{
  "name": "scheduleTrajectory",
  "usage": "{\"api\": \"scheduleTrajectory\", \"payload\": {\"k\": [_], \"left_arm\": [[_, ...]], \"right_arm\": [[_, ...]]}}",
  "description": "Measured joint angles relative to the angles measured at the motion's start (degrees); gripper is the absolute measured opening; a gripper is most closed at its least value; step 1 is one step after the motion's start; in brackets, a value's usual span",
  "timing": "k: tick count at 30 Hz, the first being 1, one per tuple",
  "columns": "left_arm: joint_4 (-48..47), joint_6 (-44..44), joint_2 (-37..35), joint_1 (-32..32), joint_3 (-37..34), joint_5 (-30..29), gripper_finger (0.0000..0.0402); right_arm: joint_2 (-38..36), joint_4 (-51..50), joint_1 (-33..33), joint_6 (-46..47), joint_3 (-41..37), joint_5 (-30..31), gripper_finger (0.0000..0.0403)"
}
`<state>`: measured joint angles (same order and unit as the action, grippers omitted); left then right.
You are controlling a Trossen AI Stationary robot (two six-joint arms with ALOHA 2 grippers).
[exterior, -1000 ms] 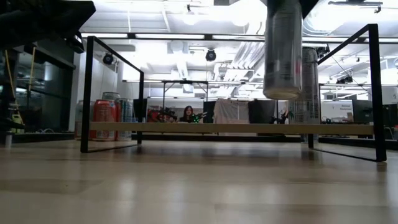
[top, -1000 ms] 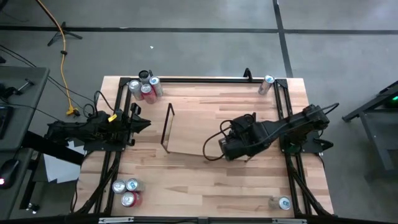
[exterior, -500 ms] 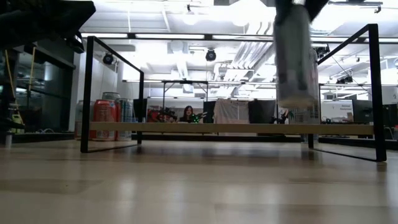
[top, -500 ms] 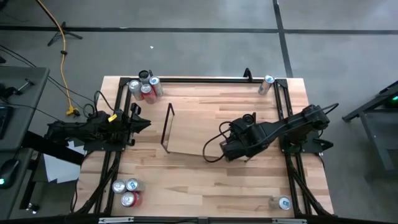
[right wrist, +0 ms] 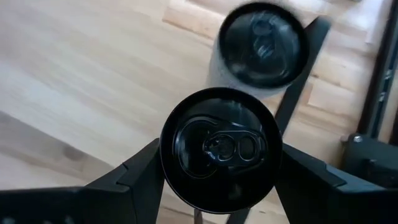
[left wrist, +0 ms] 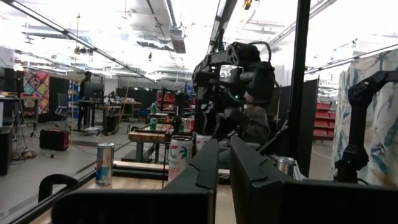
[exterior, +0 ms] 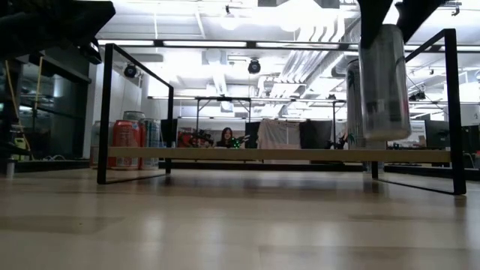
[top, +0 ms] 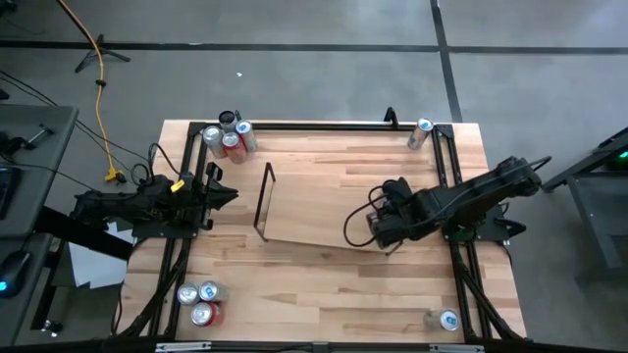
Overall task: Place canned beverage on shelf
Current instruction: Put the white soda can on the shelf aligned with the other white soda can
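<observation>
A silver canned beverage with a dark top hangs under my right gripper, which is shut on it above the right end of the shelf. The shelf is a low rack of thin black rods with a light board. In the low view the held can hangs just in front of a second can. That second can stands upright on its base near the shelf's right end. My left gripper waits shut at the table's left edge. My right gripper pinches the can's side wall just below its top rim between its two fingers, one on each side. The fingers come from above, pointing steeply down. The can hangs below them clear of the shelf board, nearly upright, slightly tilted.
Several cans stand at the far left corner, three at the near left, one at the far right and one at the near right. A black rail frame runs along the table's edges.
My right gripper has carried the can toward the table's right edge and a little down, bringing it close to the can standing on the shelf. The held can now tilts slightly and stays clear of the board.
</observation>
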<state>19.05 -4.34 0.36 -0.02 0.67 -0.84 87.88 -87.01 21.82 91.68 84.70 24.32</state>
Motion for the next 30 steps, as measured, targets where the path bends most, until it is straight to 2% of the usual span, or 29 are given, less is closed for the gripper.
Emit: {"api": "scheduleTrajectory", "payload": {"k": [8, 12, 19, 30], "left_arm": [[0.0, 0.01, 0.0, 0.0, 0.0, 0.0, 0.0003], [0.0, 0.02, 0.0, 0.01, 0.0, 0.0, 0.0003], [0.02, 0.0, 0.0, 0.01, 0.0, 0.0, 0.0003], [0.02, 0.0, -0.01, 0.0, 0.0, 0.0, 0.0003]], "right_arm": [[-0.24, 4.77, -0.46, 1.73, -4.71, 0.59, 0.0252], [-0.01, 3.19, -0.44, 3.95, -4.26, 1.57, 0.0258], [0.12, 2.52, -0.46, 1.86, -3.43, -0.54, 0.0262], [0.12, 2.55, -0.46, 1.0, -3.36, -0.65, 0.0263]]}}
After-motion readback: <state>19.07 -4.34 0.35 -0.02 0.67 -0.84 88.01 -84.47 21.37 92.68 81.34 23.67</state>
